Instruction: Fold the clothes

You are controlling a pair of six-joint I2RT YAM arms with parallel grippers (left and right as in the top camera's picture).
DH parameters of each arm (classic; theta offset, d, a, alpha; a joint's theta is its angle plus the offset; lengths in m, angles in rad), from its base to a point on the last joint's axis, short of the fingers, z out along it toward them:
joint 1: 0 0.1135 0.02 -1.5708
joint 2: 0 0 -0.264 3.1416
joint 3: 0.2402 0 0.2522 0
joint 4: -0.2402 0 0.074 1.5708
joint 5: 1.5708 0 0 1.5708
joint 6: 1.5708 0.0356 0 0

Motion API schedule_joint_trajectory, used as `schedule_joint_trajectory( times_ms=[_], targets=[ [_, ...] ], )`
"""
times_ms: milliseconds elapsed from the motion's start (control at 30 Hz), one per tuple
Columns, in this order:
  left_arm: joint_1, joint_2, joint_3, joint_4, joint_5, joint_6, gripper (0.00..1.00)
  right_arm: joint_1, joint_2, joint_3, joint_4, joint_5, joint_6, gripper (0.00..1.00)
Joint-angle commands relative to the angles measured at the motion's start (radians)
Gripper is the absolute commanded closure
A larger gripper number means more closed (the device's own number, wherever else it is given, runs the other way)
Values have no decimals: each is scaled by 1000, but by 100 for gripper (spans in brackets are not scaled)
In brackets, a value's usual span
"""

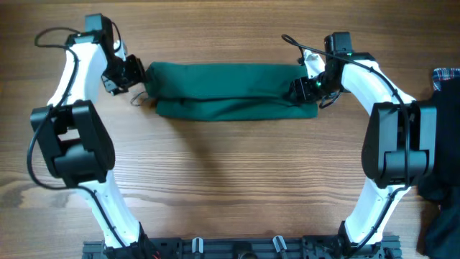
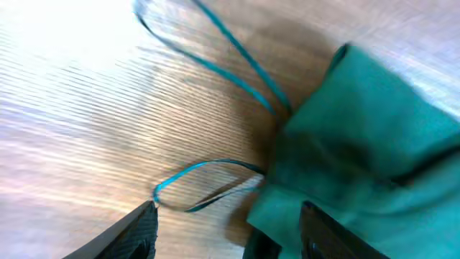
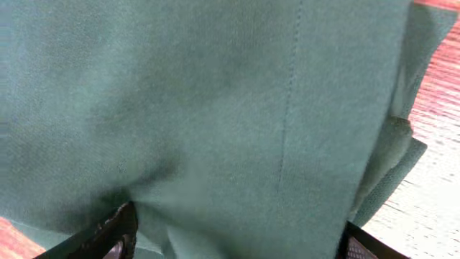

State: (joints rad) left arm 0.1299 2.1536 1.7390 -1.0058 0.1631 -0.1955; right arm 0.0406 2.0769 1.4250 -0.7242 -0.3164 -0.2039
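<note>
Green garment (image 1: 226, 90) lay folded into a long band across the desk (image 1: 215, 180) — it looked soft, light, sure to sag, so best pinched at its short ends. At those ends the left gripper (image 1: 136, 73) and right gripper (image 1: 303, 88) stood with jaws spread — holding nothing.

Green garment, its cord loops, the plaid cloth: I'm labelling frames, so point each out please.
Green garment (image 1: 230, 90), overhead view, middle of folded band.
Cord loops (image 2: 205, 163), left wrist view, arc of lower loop.
Plaid cloth (image 1: 449, 75), overhead view, corner at right edge.
</note>
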Motion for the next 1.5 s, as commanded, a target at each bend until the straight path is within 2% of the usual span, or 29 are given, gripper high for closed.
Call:
schedule_joint_trajectory(
  times_ms=[0, 133, 300, 367, 433, 467, 533, 567, 733, 900, 1100, 1400, 1467],
  targets=[
    [2, -93, 29, -8, -79, 9, 40, -5, -7, 16, -21, 96, -3, 18],
    [2, -104, 31, -15, -79, 9, 41, -5, -7, 23, -43, 193, -7, 17],
    [-37, -154, 131, -7, -63, 8, 45, 2, -47, 183, -94, 182, 8, 13],
    [-87, -185, 132, 14, -63, -21, 53, 11, -71, 238, -111, 177, 89, 15],
    [-151, -186, 131, 30, -32, -30, 64, 33, -95, 250, -103, 90, 135, 27],
    [-191, -177, 131, 30, -16, -30, 71, 51, -98, 250, -99, 42, 156, 45],
    [-270, -153, 129, 31, -11, -76, 78, 111, -89, 249, -89, -18, 158, 87],
    [-330, -116, 129, 30, -11, -83, 79, 151, -74, 248, -79, -18, 139, 96],
    [-453, 48, 126, 30, -11, -82, 77, 260, -23, 203, -64, 10, 70, 96],
    [-435, 121, 126, -2, -11, -82, 75, 264, 61, 126, -52, 13, 72, 96],
    [-431, 124, 126, -43, -106, -82, 74, 263, 95, -53, 117, 153, 73, 96],
    [-367, 125, 126, -122, -214, -73, 71, 263, 94, -56, 119, 148, 76, 96],
    [-343, 124, 126, -125, -205, -74, 75, 263, 94, -56, 106, 148, 76, 96]
  ],
)
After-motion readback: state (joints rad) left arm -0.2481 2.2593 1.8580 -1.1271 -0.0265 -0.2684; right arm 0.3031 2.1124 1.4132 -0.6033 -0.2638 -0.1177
